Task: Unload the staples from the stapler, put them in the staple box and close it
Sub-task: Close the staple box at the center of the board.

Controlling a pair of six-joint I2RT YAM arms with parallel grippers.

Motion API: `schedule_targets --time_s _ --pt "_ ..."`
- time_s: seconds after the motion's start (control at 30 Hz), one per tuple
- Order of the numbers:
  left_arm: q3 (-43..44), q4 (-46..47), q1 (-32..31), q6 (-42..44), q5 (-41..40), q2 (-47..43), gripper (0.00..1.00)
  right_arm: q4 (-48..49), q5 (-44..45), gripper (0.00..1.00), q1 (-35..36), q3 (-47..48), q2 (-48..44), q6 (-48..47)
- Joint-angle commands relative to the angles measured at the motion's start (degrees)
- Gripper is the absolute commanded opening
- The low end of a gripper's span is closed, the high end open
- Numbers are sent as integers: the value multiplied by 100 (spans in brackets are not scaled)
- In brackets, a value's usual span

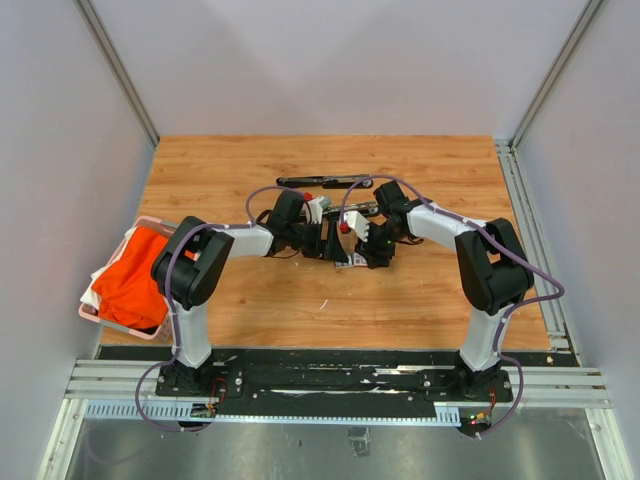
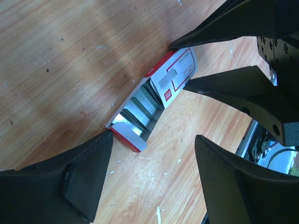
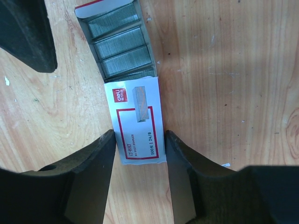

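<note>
A white-and-red staple box lies on the wooden table, its tray slid partly out. Rows of silvery staples fill the tray. My right gripper is closing on the box's printed sleeve, one finger against each long edge. My left gripper is open at the tray end, one fingertip at the tray's corner and the other well apart from it. In the top view both grippers, left and right, meet at mid-table and hide most of the box. The black stapler lies opened out just behind them.
A pink basket holding orange cloth sits at the table's left edge. Aluminium rails run along the right edge, and grey walls close in three sides. Small white specks dot the wood.
</note>
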Motion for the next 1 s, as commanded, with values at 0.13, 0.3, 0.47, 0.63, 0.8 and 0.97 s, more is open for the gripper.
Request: schedule_targets --time_s 0.13,0.3,0.47,0.63,0.8,0.97 --pt "-28 -286 -81 153 -401 361 77 -421 -148 42 102 18 140 -125" --pt "22 -291 -81 294 -577 409 77 -479 -130 41 162 38 142 -199" --pt "139 -281 -119 328 -665 502 77 -549 -53 44 237 103 215 -196" --pt "175 -249 -216 336 -644 544 77 -550 -17 45 247 119 220 -161" --pt "89 -245 -318 152 -517 540 77 -487 21 46 247 124 212 -24" --pt "-7 -255 -397 -11 -424 486 77 -486 52 46 256 157 233 86"
